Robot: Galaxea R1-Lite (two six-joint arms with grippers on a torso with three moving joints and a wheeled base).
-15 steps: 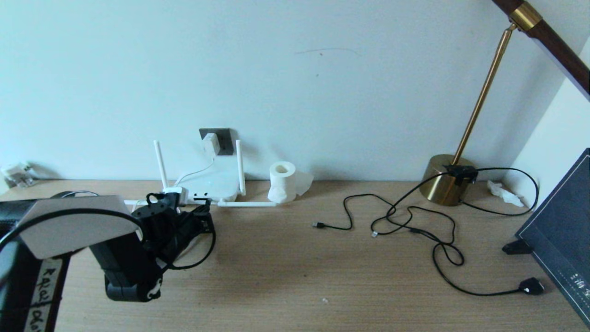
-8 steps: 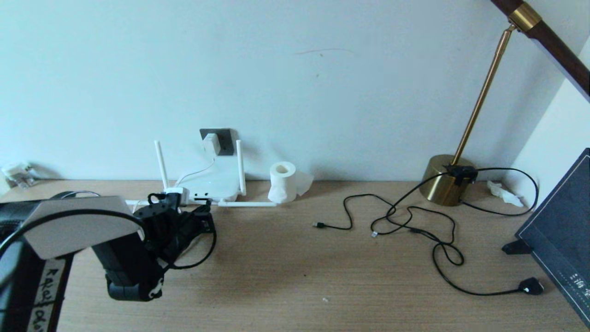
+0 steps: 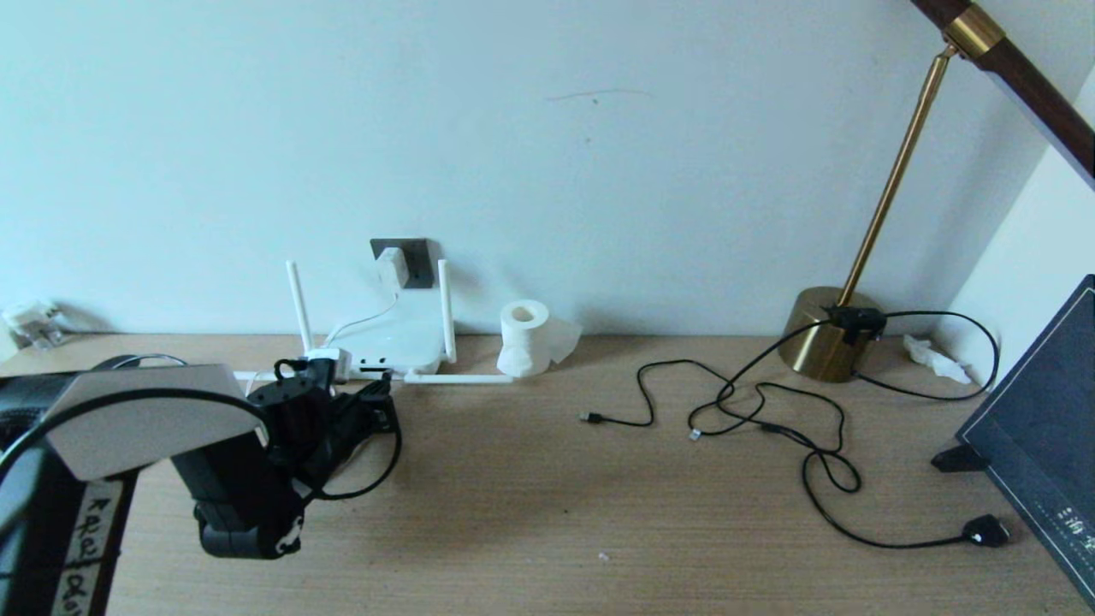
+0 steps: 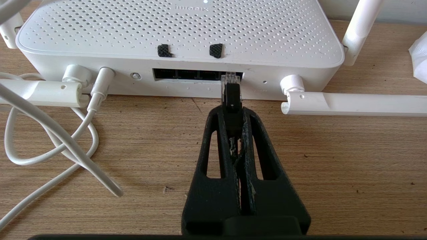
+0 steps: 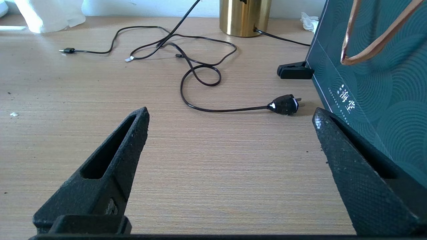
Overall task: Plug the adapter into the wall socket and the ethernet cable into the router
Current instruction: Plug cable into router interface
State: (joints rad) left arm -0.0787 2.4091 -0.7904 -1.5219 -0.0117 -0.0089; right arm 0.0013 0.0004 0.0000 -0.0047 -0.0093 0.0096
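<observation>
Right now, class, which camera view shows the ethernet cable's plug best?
The left wrist view: the ethernet cable's plug sits centred, pinched in the left end effector, its tip at the router ports. The head view hides it behind the arm; the right wrist view misses it.

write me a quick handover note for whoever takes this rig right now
Left hand: shut on the thin black ethernet cable's clip plug, its clear tip at the port row of the flat white four-antenna router; full seating cannot be told.
Right hand: open, idle over bare desk.
Done: small white adapter brick sits in the dark grey wall socket plate.
Left: push the plug home, let go.
</observation>
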